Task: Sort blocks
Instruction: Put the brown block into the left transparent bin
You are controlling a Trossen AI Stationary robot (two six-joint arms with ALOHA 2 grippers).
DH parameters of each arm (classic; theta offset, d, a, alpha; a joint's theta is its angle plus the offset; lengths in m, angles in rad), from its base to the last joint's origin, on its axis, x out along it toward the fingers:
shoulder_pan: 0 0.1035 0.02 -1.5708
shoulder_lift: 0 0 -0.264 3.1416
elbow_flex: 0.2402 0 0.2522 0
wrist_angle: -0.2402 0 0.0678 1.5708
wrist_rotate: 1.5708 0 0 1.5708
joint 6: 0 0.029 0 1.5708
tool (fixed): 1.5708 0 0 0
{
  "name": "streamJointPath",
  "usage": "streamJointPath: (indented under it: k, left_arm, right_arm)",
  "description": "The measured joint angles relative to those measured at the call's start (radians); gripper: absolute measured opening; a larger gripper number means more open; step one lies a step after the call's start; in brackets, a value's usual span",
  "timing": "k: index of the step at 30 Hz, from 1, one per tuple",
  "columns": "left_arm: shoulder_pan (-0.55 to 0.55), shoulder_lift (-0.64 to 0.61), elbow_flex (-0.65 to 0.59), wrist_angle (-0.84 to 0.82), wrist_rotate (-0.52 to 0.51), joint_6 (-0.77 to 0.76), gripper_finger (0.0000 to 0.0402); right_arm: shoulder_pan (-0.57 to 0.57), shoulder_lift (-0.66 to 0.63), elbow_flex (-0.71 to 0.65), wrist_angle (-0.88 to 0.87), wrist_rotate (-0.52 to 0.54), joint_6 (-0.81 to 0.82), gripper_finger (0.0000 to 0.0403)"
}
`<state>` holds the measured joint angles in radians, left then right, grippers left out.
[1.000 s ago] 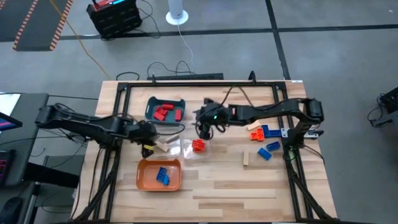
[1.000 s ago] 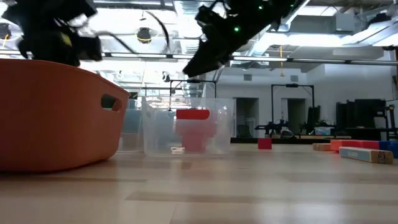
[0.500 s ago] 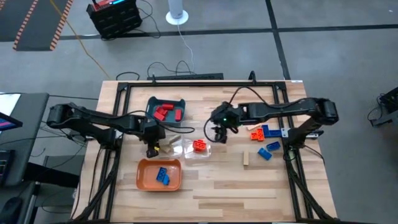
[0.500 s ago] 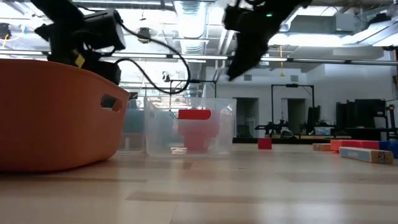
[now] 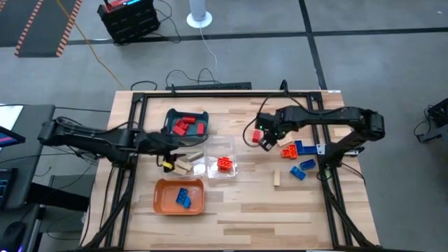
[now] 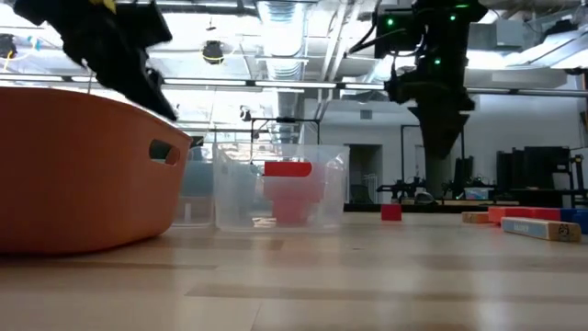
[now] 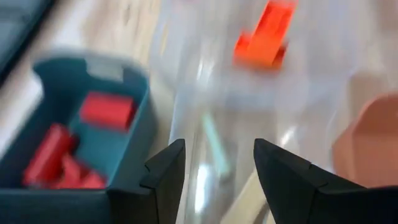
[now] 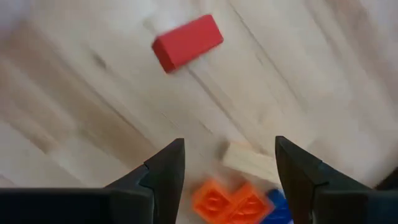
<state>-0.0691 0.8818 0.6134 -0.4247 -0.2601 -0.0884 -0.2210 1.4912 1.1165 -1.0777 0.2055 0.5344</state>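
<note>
— So, any readable labels?
— None legible. Right gripper point(image 8: 227, 180) hovers wide and empty; a red block point(image 8: 187, 42) lies just ahead, orange blocks point(image 8: 227, 202) beneath it.
— Left gripper point(image 7: 214, 165)?
— Parted, empty, over the clear tray point(image 5: 210, 168).

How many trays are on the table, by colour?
Teal tray: 1
Orange tray: 1
Clear trays: 2, it seems: one with tan blocks, one with orange blocks
Total: 4
</note>
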Motion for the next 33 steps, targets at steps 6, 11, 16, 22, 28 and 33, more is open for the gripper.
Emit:
streamJointPath:
  k: [6,11,16,22,28,33]
  left_arm:
    - [-0.061,-0.078,-0.092,0.203,-0.001,0.026,0.0187]
    - [-0.101,-0.097,-0.112,0.228,-0.001,0.032,0.0187]
    - [-0.121,-0.097,-0.112,0.214,-0.001,0.037,0.0187]
    - [-0.121,-0.097,-0.112,0.198,-0.001,0.07,0.0187]
    - [-0.126,-0.097,-0.112,0.207,-0.002,0.095,0.0187]
    - [-0.16,-0.097,-0.113,0.206,-0.001,0.096,0.0187]
  right_arm:
    - [-0.146,0.001,-0.074,-0.106,-0.02,0.127,0.0217]
    - [-0.264,0.003,-0.171,-0.05,-0.078,0.05,0.0217]
    - [-0.262,0.003,-0.186,0.049,-0.102,-0.262,0.0217]
    - [-0.173,0.019,-0.185,0.099,-0.087,-0.533,0.0215]
    - [-0.143,0.066,-0.197,0.084,-0.071,-0.748,0.0193]
    - [-0.121,0.114,-0.196,0.098,-0.072,-0.805,0.0173]
